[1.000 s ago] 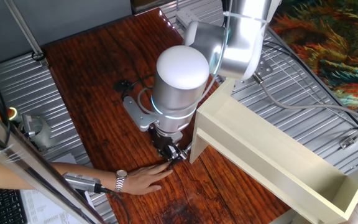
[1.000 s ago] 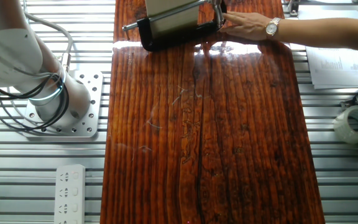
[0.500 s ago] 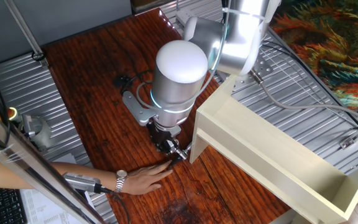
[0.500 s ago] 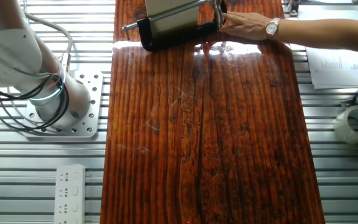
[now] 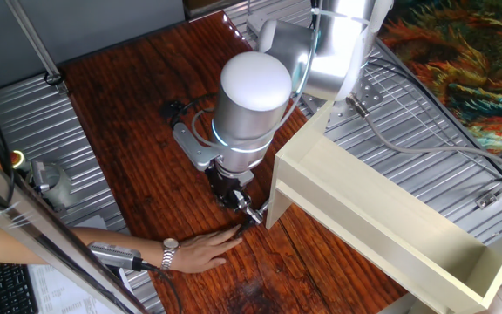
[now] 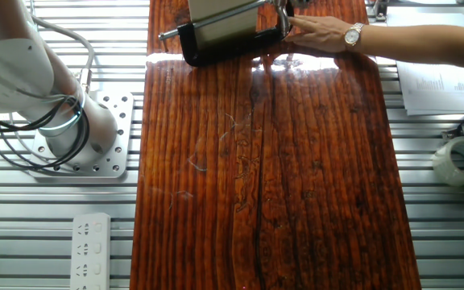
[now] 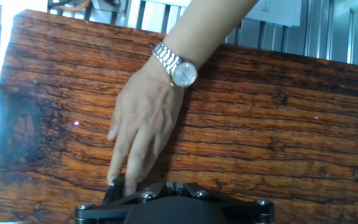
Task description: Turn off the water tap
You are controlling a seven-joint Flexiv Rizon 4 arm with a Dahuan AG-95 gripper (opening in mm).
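The water tap (image 5: 252, 215) is a tiny shiny silver piece on the wooden table, right at the corner of the cream box (image 5: 364, 218). My gripper (image 5: 236, 202) points down just left of it, its dark fingers at or on the tap. The arm hides the contact, but the jaws are shut. In the other fixed view the black C-clamp (image 6: 216, 44) lies at the table's far edge. The hand view shows the gripper's black housing (image 7: 173, 208) along the bottom edge; the tap is hidden there.
A person's hand (image 5: 203, 253) with a silver watch (image 7: 180, 70) lies flat on the table, fingertips next to the gripper and clamp. It also shows in the other fixed view (image 6: 316, 32). A tape roll (image 6: 460, 161) and a power strip (image 6: 91, 250) lie off the wood.
The arm's wrist has shifted a little sideways, and the gripper with it. The tap, clamp and hand have stayed in place.
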